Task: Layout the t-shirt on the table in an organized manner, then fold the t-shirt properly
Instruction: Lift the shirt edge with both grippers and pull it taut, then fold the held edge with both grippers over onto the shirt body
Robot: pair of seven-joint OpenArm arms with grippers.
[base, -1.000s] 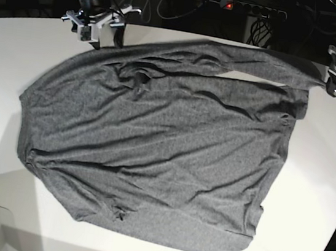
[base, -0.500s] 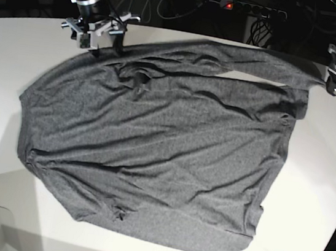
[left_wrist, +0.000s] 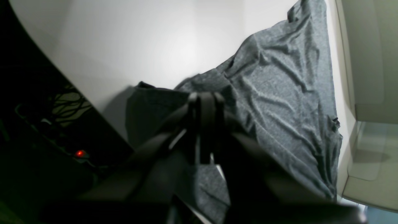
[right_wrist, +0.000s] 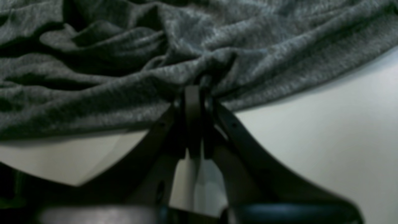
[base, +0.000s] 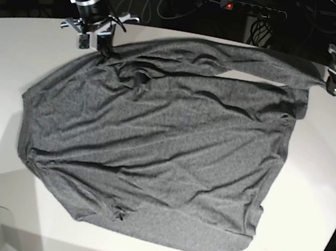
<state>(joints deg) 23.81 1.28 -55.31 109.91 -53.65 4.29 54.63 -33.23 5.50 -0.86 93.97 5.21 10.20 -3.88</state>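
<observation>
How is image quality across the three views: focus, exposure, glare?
Base view: sharp, evenly lit, t-shirt clear on the table. Left wrist view: left gripper dark and blurred, table glare above. Right wrist view: soft focus overall, right gripper silhouetted against cloth.

Dark backdrop, cables (base: 171,5) (tangled)

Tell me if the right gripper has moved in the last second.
Yes. In the base view the right gripper has shifted toward the t-shirt, away from the table edge behind it, and its jaws have shut on the shirt's fabric edge.
</observation>
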